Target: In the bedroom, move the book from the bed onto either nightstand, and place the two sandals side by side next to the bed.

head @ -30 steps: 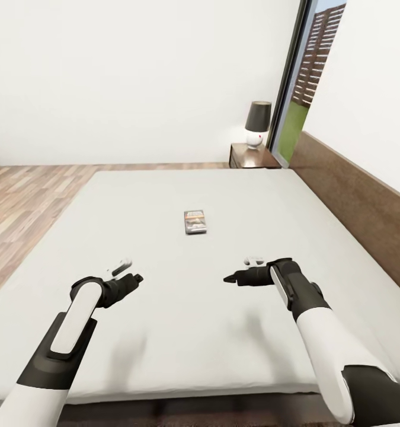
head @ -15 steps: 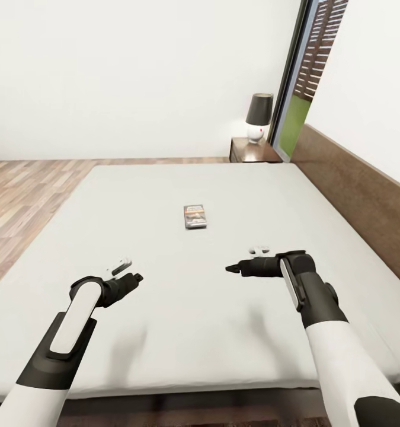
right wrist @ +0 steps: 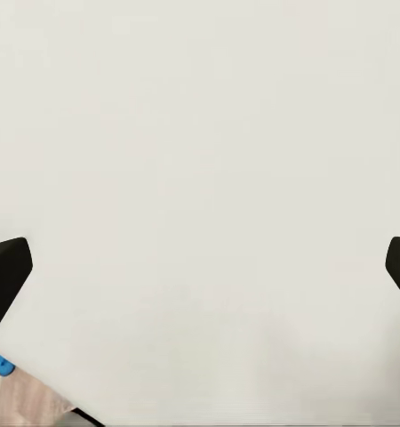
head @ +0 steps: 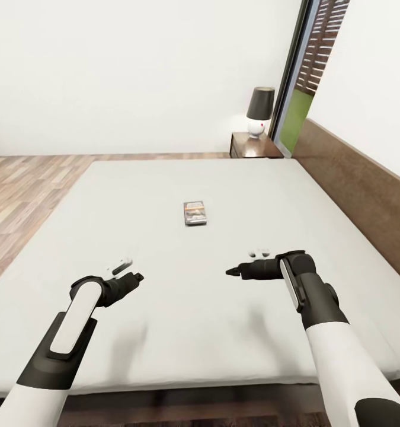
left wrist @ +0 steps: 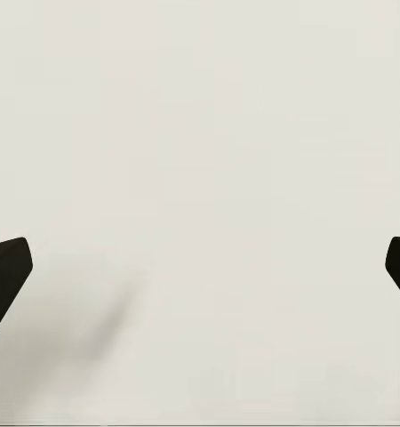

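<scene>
Dark-covered book (head: 195, 213) lies flat on the pale bed (head: 235, 196).

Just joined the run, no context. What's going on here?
The robot stands at the side of the bed, both arms held out over the mattress. The left gripper and right gripper are open and hold nothing. The book lies flat mid-mattress, beyond both grippers and untouched. A nightstand with a lamp sits past the far corner by the window. A bit of blue shows in the right wrist view.

Bare mattress (head: 164, 196) around book (head: 195, 213)
</scene>
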